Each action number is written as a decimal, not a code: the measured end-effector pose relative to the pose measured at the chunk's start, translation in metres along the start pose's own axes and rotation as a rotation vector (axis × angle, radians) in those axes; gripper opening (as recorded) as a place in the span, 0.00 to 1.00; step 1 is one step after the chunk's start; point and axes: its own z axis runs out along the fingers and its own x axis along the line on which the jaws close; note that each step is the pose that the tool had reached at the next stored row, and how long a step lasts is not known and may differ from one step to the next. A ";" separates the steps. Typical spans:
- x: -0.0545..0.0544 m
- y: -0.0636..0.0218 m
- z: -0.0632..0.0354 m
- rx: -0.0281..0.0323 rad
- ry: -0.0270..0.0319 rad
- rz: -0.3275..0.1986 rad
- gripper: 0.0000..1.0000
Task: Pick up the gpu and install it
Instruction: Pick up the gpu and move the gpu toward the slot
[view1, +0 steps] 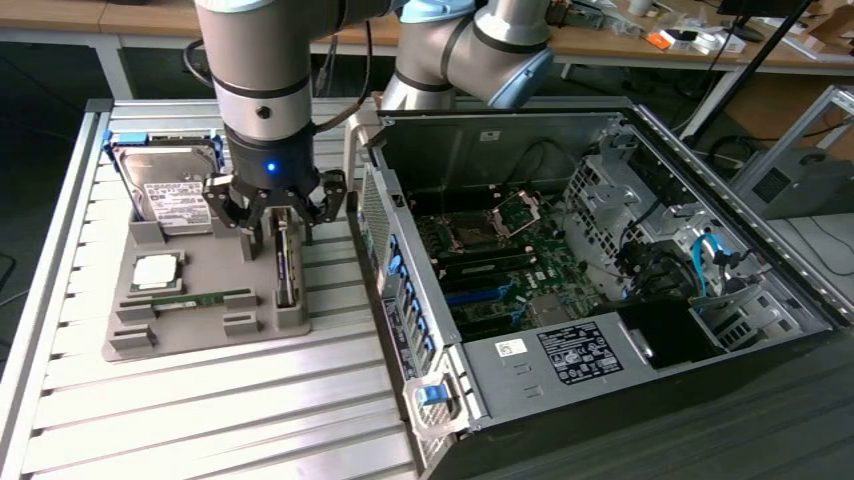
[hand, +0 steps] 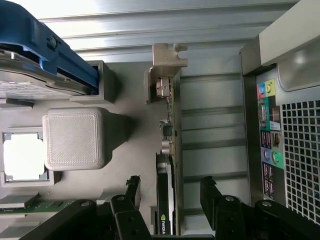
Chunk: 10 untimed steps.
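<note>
Gpu (hand: 167, 150) stands on edge in slot along gray tray's (view1: 200, 335) side nearest PC case (view1: 561, 140). Jaws spread wide, straddling card w/ gaps both sides. Narrow strip of slatted counter (view1: 267, 410) btwn tray edge and case wall.

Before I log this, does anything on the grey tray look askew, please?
Nothing stands out: the black, silver-bracketed GPU card stands upright in the grey plastic tray, between the fingers of the open end effector.

Light: bright, even, overhead;
Glare: counter (hand: 150, 20) slats washed white in exterior view;
Shadows: deep inside the computer case (view1: 507, 140)
</note>
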 end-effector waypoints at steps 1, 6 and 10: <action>0.000 0.0000 0.0008 0.0000 0.0000 0.000 0.60; 0.000 -0.0002 0.0031 0.0001 0.0002 0.000 0.60; 0.000 -0.0001 0.0033 -0.0001 0.0000 0.000 0.60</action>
